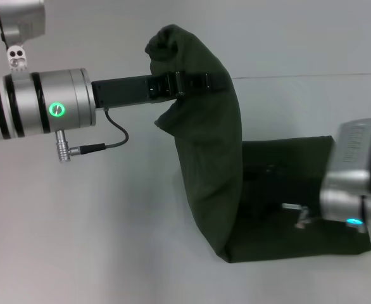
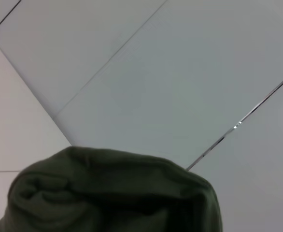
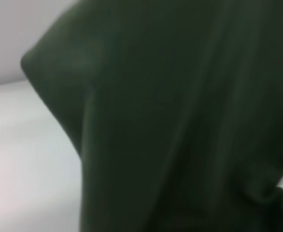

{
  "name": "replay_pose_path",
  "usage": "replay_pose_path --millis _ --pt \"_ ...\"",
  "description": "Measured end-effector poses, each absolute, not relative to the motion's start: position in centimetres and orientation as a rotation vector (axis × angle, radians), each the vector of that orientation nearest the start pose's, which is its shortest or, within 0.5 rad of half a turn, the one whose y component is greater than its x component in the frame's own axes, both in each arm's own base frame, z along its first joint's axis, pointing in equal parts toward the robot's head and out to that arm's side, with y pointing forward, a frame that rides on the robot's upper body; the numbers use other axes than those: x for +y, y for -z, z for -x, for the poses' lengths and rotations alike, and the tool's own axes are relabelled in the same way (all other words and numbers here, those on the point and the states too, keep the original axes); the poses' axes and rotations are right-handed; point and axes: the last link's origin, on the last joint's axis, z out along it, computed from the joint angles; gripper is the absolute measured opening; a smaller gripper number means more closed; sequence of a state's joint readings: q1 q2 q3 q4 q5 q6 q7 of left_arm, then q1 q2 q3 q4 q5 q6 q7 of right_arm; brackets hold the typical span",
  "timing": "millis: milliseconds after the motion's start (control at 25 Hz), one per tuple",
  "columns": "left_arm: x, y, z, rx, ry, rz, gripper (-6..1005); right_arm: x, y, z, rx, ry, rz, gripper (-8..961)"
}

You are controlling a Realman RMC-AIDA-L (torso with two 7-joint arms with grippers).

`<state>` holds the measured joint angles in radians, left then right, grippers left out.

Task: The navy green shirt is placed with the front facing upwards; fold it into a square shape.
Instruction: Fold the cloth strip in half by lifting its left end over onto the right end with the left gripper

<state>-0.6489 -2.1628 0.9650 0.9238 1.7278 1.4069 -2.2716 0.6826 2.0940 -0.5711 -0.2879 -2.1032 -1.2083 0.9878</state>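
Left gripper (image 1: 173, 84) fingers clamp the dark olive-green cotton shirt (image 1: 207, 164), lifted above the pale tabletop (image 1: 78, 221). Right gripper (image 1: 299, 215) moves low over the lower half; finger state unclear. Carry fold across evenly, edges aligned.

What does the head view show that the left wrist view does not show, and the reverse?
Only the head view shows both arms: the left gripper shut on a raised fold of the navy green shirt, the rest of the shirt lying flat on the table, and the right gripper low over that flat part. Only the left wrist view shows pale panels with thin dark seams behind the cloth. Both show the bunched top of the lifted shirt.
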Motion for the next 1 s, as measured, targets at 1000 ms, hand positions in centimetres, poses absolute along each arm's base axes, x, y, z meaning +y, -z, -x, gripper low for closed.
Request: replay_pose_path --millis 1000 --pt "39.0 9.8 8.0 -1.241 0.755 2.727 86 26.7 -2.1 -36.2 0.717 -0.632 2.277 717"
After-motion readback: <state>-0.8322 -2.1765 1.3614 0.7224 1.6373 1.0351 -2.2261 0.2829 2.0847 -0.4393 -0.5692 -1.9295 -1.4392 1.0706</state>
